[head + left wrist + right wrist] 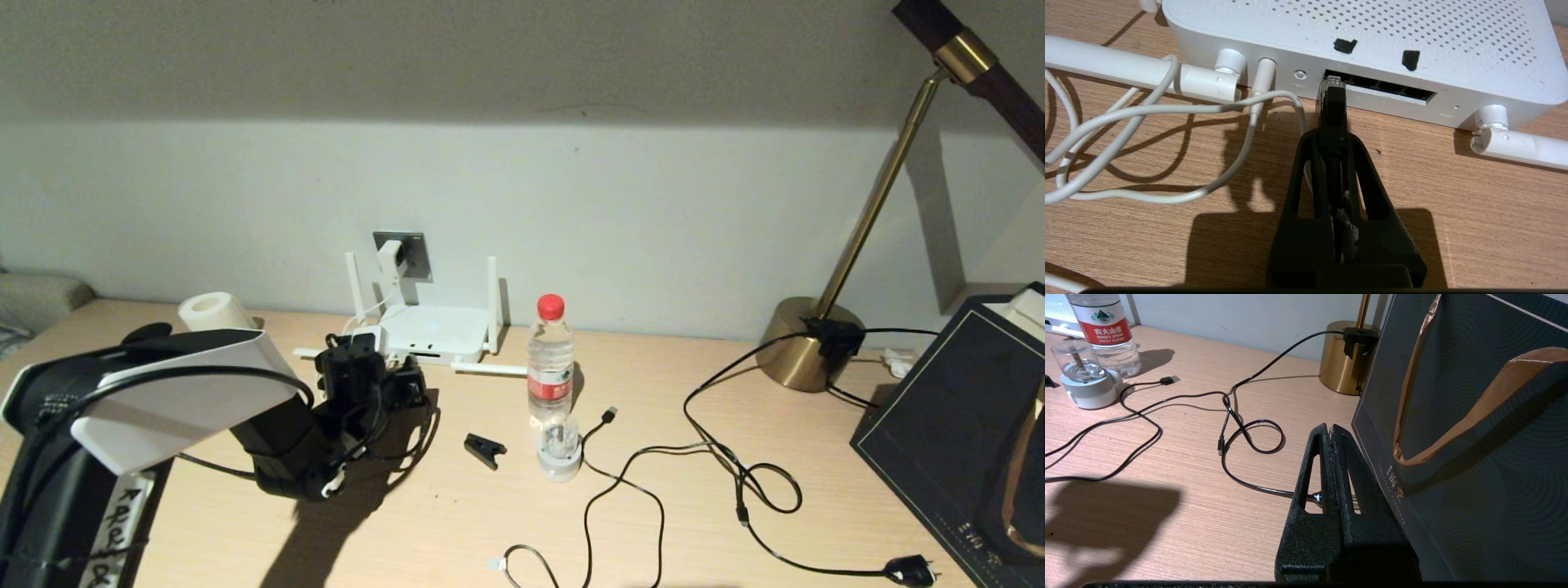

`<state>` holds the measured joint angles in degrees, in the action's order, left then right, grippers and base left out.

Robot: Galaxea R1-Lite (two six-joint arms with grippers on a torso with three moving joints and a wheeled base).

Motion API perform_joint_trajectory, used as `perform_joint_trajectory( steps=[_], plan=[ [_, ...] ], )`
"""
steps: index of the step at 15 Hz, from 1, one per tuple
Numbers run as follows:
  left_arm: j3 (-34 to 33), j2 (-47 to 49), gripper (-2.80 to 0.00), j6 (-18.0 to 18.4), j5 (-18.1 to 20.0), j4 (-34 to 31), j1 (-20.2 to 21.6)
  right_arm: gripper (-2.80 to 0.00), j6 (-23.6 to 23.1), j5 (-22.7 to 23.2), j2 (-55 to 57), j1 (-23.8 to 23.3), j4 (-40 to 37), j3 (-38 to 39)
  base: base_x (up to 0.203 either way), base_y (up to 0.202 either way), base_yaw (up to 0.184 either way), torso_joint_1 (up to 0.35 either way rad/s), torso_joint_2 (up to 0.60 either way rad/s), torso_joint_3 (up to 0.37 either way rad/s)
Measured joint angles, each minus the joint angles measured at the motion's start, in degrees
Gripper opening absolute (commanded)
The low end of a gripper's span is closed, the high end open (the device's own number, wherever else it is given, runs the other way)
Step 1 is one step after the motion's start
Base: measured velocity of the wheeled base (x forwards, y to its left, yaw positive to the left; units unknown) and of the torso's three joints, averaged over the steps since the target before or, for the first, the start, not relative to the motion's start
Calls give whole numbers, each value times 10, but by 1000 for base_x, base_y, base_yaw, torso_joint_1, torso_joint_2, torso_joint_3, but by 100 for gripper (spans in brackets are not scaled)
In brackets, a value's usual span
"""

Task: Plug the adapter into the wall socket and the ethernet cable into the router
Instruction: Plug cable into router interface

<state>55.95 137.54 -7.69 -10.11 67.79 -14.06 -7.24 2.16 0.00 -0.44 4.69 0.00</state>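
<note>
**Nearly home: connector at the port mouth**

Right now your left claw is clenched on the ethernet cable, holding it just behind the clear-tipped connector. That tip sits at the leftmost opening of the port row on the router, which lies flat on the desk against the far wall. You cannot tell whether the tip has entered the port or only touches its lip.

The adapter already sits in the wall socket, with its white cord looping down just left of the connector.

Watch the alignment. If the connector goes in tilted or a little to one side, it will likely catch on the port's edge, and a further push would probably slide the light router back instead of seating the plug. A grip this far back may also let the connector pivot in the claw. The white cord lies near enough to snag if you drift left.

Your right claw is pressed shut on nothing, parked over the right side of the desk beside a dark paper bag.
</note>
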Motion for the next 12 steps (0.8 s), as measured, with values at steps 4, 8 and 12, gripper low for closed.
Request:
perform_joint_trajectory(
  steps=[4, 8, 12],
  plan=[
    [-5, -1, -280, 0, 1, 7, 0, -280, 0, 0, 0, 0, 0, 0, 0, 0, 0, 0, 0, 0],
    [-4, -2, -280, 11, 9, 7, 6, -280, 0, 0, 0, 0, 0, 0, 0, 0, 0, 0, 0, 0],
    [-2, -2, -280, 13, 9, 6, 7, -280, 0, 0, 0, 0, 0, 0, 0, 0, 0, 0, 0, 0]
  ],
)
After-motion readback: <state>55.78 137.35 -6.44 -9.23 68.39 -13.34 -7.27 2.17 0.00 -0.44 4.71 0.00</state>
